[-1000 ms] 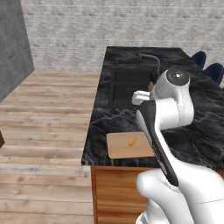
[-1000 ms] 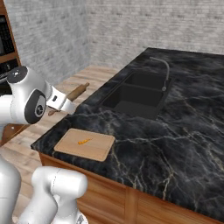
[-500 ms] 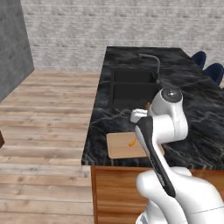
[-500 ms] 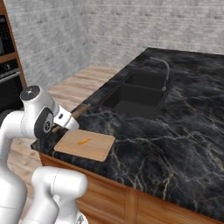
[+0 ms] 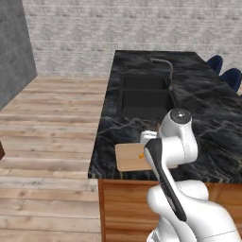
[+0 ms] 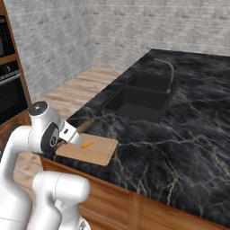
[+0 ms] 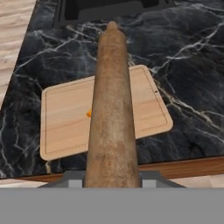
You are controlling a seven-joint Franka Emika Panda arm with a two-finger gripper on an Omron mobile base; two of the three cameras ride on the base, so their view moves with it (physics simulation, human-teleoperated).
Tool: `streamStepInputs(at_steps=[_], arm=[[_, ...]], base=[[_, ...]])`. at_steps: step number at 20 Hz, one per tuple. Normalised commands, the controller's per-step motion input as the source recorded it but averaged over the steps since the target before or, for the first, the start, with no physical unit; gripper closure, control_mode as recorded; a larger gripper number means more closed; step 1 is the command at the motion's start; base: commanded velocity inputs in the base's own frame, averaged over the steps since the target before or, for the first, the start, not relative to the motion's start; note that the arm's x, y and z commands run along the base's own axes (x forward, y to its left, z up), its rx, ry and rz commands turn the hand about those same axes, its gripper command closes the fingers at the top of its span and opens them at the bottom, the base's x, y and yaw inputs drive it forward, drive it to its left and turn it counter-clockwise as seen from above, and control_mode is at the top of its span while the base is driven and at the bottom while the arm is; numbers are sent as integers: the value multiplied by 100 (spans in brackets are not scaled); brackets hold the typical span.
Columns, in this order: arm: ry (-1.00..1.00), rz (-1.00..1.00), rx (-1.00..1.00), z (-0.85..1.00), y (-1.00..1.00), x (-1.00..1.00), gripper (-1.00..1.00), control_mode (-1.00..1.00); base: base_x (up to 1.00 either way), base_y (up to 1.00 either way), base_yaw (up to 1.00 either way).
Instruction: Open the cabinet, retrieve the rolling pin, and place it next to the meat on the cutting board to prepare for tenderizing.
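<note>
**Rolling pin being brought over the board, not yet set down**

The rolling pin (image 7: 112,109) is being pinched around its middle by the gripper (image 6: 72,137) and is being carried above the cutting board (image 7: 65,122), over the spot where the meat (image 6: 86,145) is lying. The board is resting at the near edge of the counter (image 6: 179,134). Retrieval is judged done; lowering and release beside the meat are left.
</note>
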Motion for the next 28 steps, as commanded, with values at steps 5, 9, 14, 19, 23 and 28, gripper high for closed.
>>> streamStepInputs(at_steps=[5,9,14,19,23,28], arm=[[-1,0,0,-53,-1,0,100,-100],[-2,1,0,-44,-10,0,100,-100],[0,6,0,-36,-26,10,100,-100],[-6,9,0,-40,-35,7,100,-100],[-7,10,0,-31,-36,28,100,-100],[-1,10,1,-34,-28,36,100,-100]], base=[[0,0,0],[0,0,0],[0,0,0],[0,0,0],[0,0,0],[0,0,0]])
